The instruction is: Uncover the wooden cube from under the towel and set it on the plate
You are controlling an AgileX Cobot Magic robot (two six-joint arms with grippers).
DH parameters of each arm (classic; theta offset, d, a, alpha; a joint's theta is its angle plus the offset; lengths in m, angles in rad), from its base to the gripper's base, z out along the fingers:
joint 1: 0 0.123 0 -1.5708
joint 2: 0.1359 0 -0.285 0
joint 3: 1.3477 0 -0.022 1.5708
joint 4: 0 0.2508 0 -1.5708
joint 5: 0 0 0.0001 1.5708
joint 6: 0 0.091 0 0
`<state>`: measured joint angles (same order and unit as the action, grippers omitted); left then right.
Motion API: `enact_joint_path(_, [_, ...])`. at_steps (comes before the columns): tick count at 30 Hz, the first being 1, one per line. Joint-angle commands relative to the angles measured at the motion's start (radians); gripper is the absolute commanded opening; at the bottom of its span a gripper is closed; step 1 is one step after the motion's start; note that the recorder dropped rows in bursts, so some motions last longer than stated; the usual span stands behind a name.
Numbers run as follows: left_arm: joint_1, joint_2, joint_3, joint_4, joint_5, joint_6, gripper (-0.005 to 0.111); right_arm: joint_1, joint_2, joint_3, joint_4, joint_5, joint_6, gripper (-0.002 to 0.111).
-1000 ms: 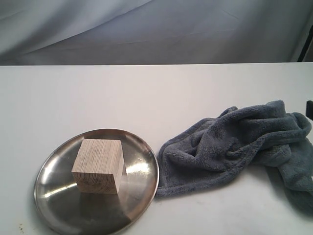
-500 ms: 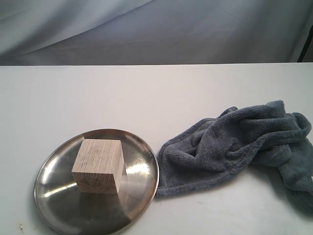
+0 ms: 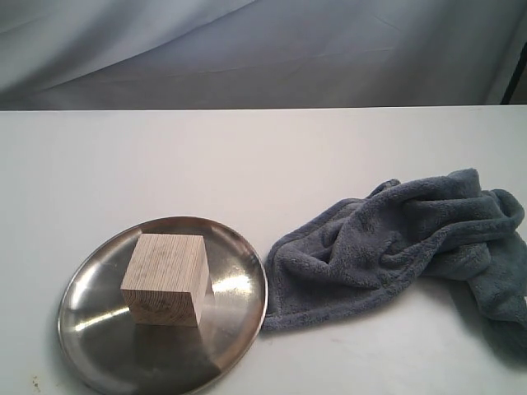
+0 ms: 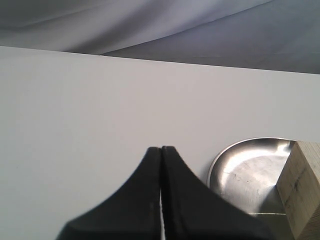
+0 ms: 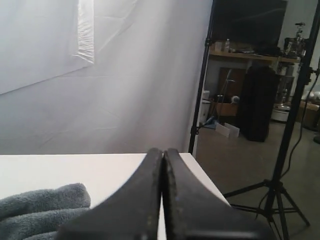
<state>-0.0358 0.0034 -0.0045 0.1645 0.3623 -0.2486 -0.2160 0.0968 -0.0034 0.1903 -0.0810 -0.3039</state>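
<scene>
We are looking at a task that seems done. The cube (image 3: pixel 167 278) is sitting uncovered and upright on the plate (image 3: pixel 99 346), left of its middle in the exterior view. The towel (image 3: pixel 395 239) is lying rumpled on the table (image 3: pixel 247 156) just right of the plate, its hem at the rim. Our left gripper (image 4: pixel 161 150) is hovering near the plate, jaws pressed together and gripping nothing. Our right gripper (image 5: pixel 163 151) is hanging by the towel, likewise closed and empty. We are judging that no step is left.

place: lab or studio | evidence: grey backdrop cloth (image 3: pixel 247 49) — tripod stand (image 5: pixel 274 184) — cluttered shelf (image 5: pixel 245 56)
</scene>
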Motion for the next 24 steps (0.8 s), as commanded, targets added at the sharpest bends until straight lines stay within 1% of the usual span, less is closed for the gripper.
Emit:
enact_joint_path(1, [-0.004,-0.003,0.005,-0.002,-0.007,-0.004,0.000,-0.031,-0.081,0.003,0.003,0.126,0.001,0.000])
enact_joint_path(5, [-0.004,-0.003,0.005,-0.002,-0.007,-0.004,0.000,-0.031,-0.097,0.003,-0.002,0.206,-0.006,0.000])
enact_joint_path(18, [-0.004,-0.003,0.005,-0.002,-0.007,-0.004,0.000,-0.031,-0.097,0.003,-0.023,0.345,-0.006,0.000])
enact_joint_path(21, [-0.004,-0.003,0.005,-0.002,-0.007,-0.004,0.000,-0.031,-0.097,0.003,-0.084,0.360,0.056,0.000])
enact_joint_path(24, [-0.004,-0.003,0.005,-0.002,-0.007,-0.004,0.000,-0.031,-0.097,0.003,-0.190,0.360,0.212,0.000])
